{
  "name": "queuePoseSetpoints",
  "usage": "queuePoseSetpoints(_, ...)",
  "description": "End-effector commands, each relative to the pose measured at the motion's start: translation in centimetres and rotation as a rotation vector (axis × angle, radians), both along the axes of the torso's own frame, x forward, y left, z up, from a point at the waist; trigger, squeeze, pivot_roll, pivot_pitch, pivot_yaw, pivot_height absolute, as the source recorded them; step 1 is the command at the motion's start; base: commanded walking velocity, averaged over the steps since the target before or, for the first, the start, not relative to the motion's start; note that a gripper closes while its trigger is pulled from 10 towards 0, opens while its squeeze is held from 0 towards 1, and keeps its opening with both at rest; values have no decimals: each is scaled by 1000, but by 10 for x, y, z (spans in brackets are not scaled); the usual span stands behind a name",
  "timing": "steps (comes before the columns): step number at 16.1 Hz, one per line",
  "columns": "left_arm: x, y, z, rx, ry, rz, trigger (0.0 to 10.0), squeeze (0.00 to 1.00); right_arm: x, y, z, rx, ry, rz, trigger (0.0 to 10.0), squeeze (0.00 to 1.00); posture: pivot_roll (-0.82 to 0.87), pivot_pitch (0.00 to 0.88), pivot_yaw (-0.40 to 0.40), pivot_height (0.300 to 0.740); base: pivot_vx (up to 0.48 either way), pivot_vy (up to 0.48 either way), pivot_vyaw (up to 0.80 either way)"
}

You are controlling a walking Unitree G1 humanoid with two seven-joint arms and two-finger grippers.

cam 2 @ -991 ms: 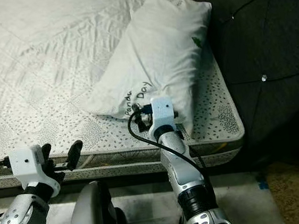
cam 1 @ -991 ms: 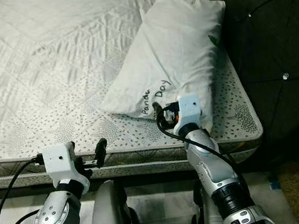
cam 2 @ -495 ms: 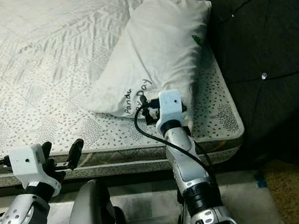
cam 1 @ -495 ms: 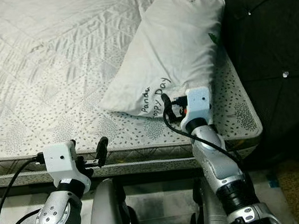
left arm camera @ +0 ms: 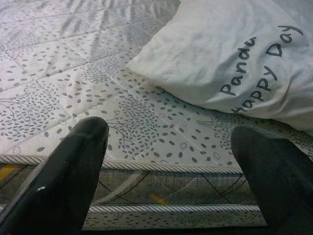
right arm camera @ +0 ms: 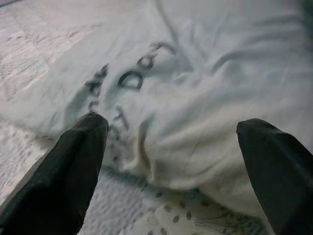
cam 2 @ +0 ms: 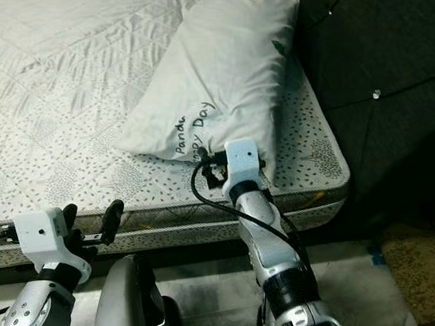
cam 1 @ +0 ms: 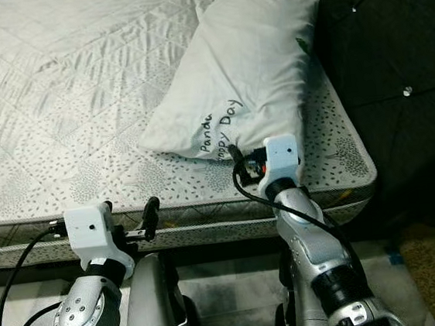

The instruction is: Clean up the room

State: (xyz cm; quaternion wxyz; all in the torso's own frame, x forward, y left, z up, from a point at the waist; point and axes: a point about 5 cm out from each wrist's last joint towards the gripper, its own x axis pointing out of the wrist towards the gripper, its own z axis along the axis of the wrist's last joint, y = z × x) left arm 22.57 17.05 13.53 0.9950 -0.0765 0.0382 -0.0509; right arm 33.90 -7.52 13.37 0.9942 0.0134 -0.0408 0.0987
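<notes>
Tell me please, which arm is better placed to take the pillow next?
The right. Its claw is open right at the near edge of the pillow. The left claw, also open, sits off the mattress edge, away from it.

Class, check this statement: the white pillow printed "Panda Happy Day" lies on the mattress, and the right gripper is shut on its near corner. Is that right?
Not quite. The pillow does lie on the mattress, but the right gripper is open, its fingers spread before the corner, as the right wrist view shows.
</notes>
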Motion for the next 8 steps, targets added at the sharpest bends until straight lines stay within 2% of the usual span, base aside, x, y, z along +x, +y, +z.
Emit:
queuePoseSetpoints(1, -2, 3, 3, 9, -8, 19, 10000, 0, 3, 1, 4, 0, -22, -31, 10000, 0, 8, 231, -3, 542, 0, 0, 0)
queuePoseSetpoints(3, -6, 1, 4, -17, 1, -14, 10000, 0, 8, 0, 7, -19, -34, -64, 10000, 0, 26, 230, -4, 542, 0, 0, 0)
queuePoseSetpoints(5, -11, -11, 7, -54, 7, -120, 10000, 0, 11, 1, 3, -29, -13, -65, 10000, 0, 37, 230, -4, 542, 0, 0, 0)
queuePoseSetpoints(6, -14, -17, 8, -43, 9, -175, 10000, 0, 13, 2, 0, -43, 0, -65, 10000, 0, 44, 228, -4, 542, 0, 0, 0)
queuePoseSetpoints(8, -17, -25, 10, -51, 15, -231, 10000, 0, 17, 6, -5, -82, 24, -63, 10000, 0, 49, 226, -4, 542, 0, 0, 0)
